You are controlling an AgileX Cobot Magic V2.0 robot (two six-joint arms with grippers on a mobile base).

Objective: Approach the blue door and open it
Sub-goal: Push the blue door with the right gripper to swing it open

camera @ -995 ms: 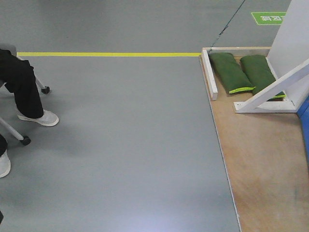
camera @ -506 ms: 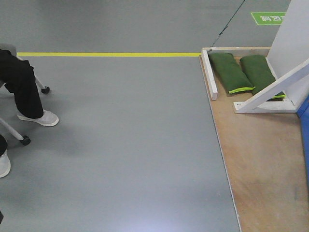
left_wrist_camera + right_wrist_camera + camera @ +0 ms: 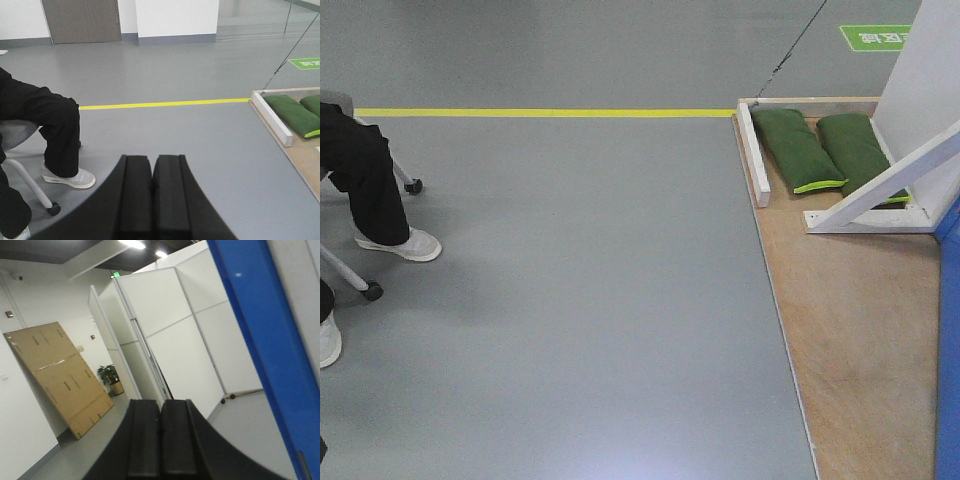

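Observation:
The blue door (image 3: 950, 360) shows as a bright-blue strip at the right edge of the front view, standing on a plywood base (image 3: 860, 340). It also fills a diagonal blue band at the right of the right wrist view (image 3: 260, 340); its handle is out of view, but its lock plate shows at the bottom. My left gripper (image 3: 152, 162) is shut and empty, pointing over the grey floor. My right gripper (image 3: 161, 405) is shut and empty, raised, with the door's edge to its right.
Two green sandbags (image 3: 798, 150) lie on the base behind a white frame brace (image 3: 880, 195). A seated person's legs (image 3: 365, 180) and chair castors are at the left. A yellow floor line (image 3: 550, 112) crosses ahead. White partitions (image 3: 170, 340) and cardboard (image 3: 60, 375) stand beyond.
The blue door strip at the right edge of the front view has grown wider and longer. The view is otherwise unchanged.

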